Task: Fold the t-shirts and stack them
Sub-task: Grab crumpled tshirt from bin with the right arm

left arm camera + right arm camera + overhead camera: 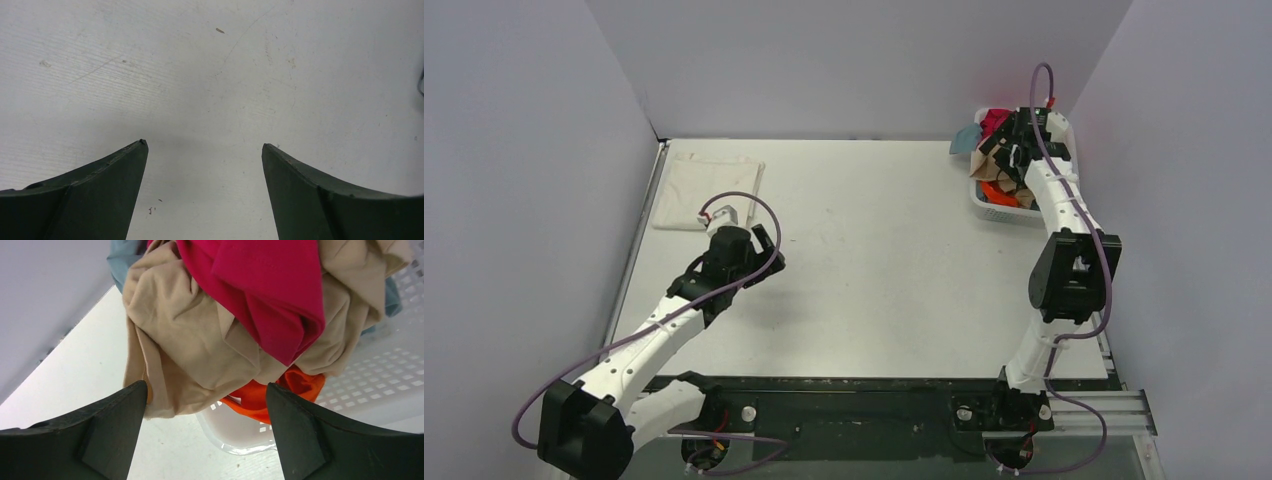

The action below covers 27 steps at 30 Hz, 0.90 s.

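Observation:
A folded cream-white t-shirt point(707, 188) lies flat at the table's far left. A white mesh basket point(987, 202) at the far right holds a heap of shirts: tan point(200, 340), magenta point(260, 285), orange point(295, 385) and teal point(120, 260). The tan shirt hangs over the basket's rim. My right gripper point(205, 395) is open and empty, just in front of the heap over the basket's near corner. My left gripper point(205, 150) is open and empty above bare table, near the cream-white shirt; it shows in the top view point(764, 245).
Grey walls close in the table on the left, back and right. The basket's rim point(240, 442) sits below my right fingers. A teal shirt piece point(965, 139) hangs over the basket's left side.

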Each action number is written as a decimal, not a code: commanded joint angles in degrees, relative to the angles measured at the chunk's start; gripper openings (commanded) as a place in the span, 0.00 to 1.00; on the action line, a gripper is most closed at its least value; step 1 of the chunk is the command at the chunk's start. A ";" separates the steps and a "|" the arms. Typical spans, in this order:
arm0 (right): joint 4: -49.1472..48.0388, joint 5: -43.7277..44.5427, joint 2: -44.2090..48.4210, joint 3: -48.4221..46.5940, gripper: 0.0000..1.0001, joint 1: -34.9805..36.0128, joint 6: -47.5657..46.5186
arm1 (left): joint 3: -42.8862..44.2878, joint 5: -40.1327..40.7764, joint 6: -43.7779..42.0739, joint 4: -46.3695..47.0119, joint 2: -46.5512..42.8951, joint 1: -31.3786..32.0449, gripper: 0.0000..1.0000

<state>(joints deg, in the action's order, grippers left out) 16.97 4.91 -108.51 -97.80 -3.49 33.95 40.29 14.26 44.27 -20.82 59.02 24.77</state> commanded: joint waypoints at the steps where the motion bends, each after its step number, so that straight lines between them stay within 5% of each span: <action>1: -7.19 2.47 -1.48 1.76 0.82 0.36 7.97 | 1.38 -2.14 -0.79 3.58 0.30 -1.17 0.95; 12: -12.12 9.90 -9.86 -3.49 0.68 0.73 12.51 | 0.98 -4.31 -0.75 4.57 1.89 -3.04 0.95; 14: -12.60 10.01 -9.95 -3.50 0.55 0.71 12.09 | 1.06 -4.64 -0.80 4.56 1.97 -3.25 0.95; 17: -14.05 10.54 -7.54 -1.66 0.23 0.78 10.89 | 1.07 -5.03 -0.85 4.61 1.92 -3.38 0.95; 19: -14.33 11.05 -5.59 -0.33 0.13 0.75 9.91 | 1.03 -5.43 -0.85 4.83 1.89 -3.41 0.95; 27: -10.93 11.84 4.59 4.87 0.10 0.36 6.41 | 0.98 -7.96 -0.75 5.21 1.51 -3.51 0.95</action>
<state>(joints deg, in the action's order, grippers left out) 5.52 13.78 -113.27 -94.35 -2.63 42.89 40.29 8.21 44.27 -18.87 60.99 21.63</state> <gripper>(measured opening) 0.136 0.948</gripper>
